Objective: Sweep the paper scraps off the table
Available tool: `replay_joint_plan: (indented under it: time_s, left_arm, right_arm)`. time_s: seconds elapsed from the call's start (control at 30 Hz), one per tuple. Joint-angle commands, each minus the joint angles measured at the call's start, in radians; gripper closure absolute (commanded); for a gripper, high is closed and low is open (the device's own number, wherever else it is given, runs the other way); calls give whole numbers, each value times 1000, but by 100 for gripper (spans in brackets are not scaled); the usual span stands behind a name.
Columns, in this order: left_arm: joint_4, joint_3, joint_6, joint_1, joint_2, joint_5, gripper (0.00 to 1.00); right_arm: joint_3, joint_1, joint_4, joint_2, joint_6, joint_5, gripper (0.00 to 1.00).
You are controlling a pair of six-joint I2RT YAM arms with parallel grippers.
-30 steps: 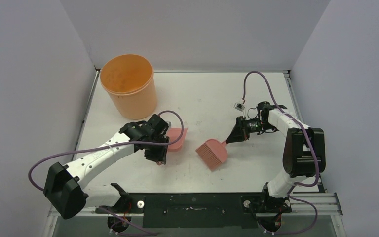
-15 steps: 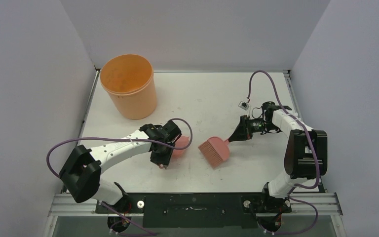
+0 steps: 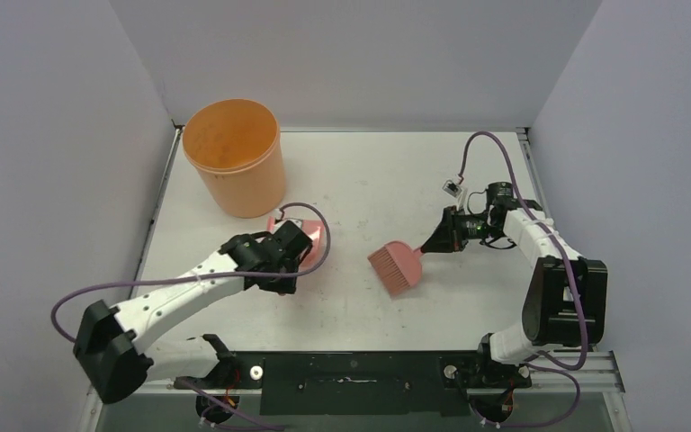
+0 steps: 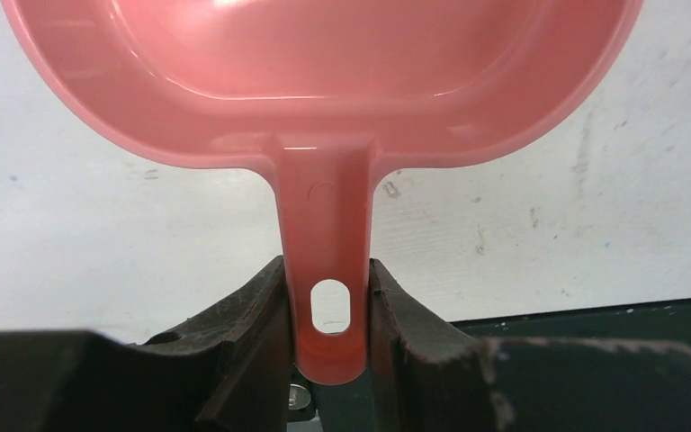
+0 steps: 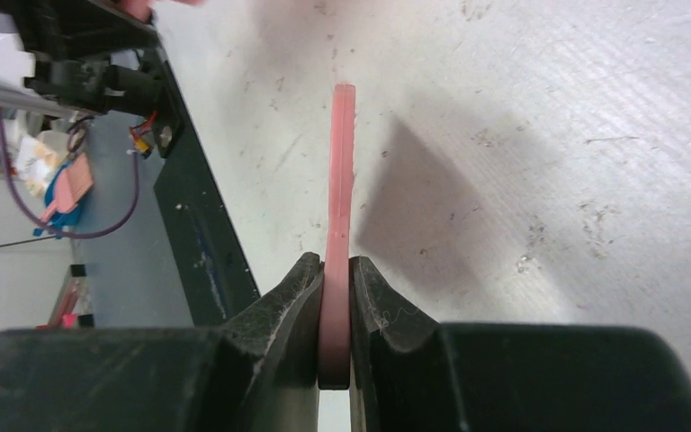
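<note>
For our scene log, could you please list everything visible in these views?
table: one, white, scuffed, between the walls
walls: grey, around the table
bucket: one, orange, upright, far-left corner
dustpan: one, pink, left of centre
hand brush: one, pink, right of centre
paper scraps: none visible on the table
left end effector: black, shut on the dustpan handle
right end effector: black, shut on the hand brush handle
</note>
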Motion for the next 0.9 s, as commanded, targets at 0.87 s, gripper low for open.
replay_joint_plan:
  time_s: [0.87]
  left_arm:
    - [259, -31, 207, 225, -325, 62, 100]
  right_arm:
    - [249, -167, -117, 79, 8, 410, 95]
